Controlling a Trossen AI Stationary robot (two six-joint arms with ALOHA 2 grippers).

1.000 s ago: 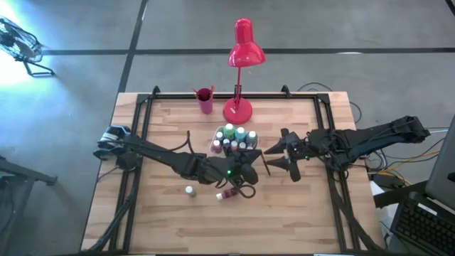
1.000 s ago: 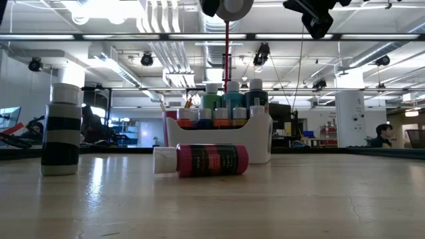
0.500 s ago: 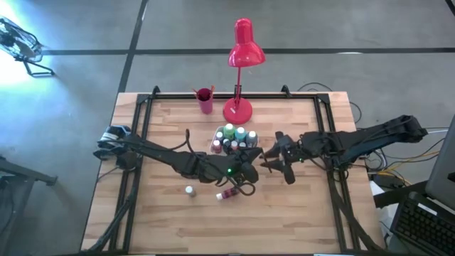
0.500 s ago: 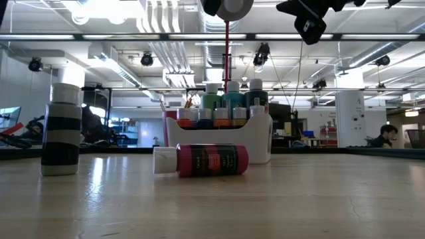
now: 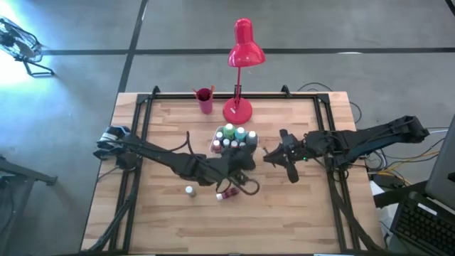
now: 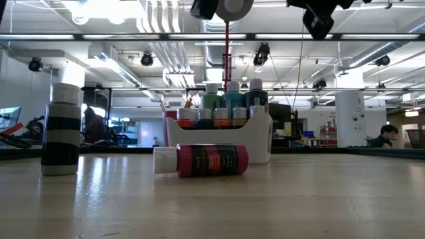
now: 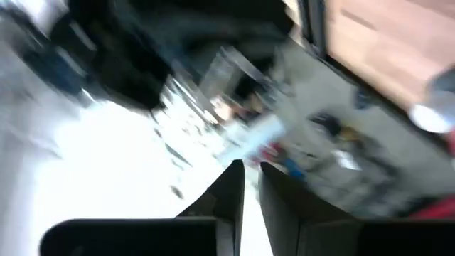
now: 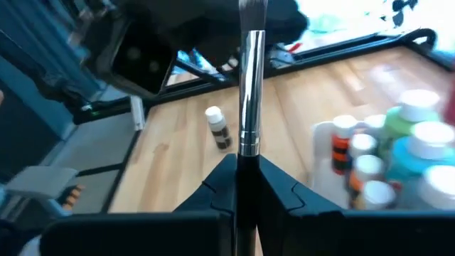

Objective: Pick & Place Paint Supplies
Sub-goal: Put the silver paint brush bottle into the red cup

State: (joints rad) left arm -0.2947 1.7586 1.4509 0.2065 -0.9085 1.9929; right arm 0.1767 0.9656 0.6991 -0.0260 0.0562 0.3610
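My right gripper [image 5: 272, 155] hovers right of the white tray [image 5: 232, 140] of paint bottles and is shut on a thin brush [image 8: 250, 85] with a silver ferrule. My left gripper [image 7: 251, 193] reaches to the tray's near side [image 5: 244, 161]. Its fingers stand slightly apart with nothing between them. A red paint bottle [image 5: 227, 193] lies on its side [image 6: 209, 160] in front of the tray. A small black-and-white bottle [image 5: 190, 190] stands upright on the table [image 6: 61, 129]. My right gripper pinches the brush's dark handle [image 8: 246, 165] between its two fingers, just behind the silver ferrule. The brush lies crosswise to the fingers and sticks out on both sides of their tips, lifted clear of the table.
A red desk lamp [image 5: 240, 71] and a red cup [image 5: 205, 99] stand at the table's far edge behind the tray. Bare wood lies along the near edge [image 5: 234, 227]. Cables and equipment sit off the table's right side.
My right gripper has barely moved and has shut from about half open onto the brush. My left gripper has shifted a little toward the tray.
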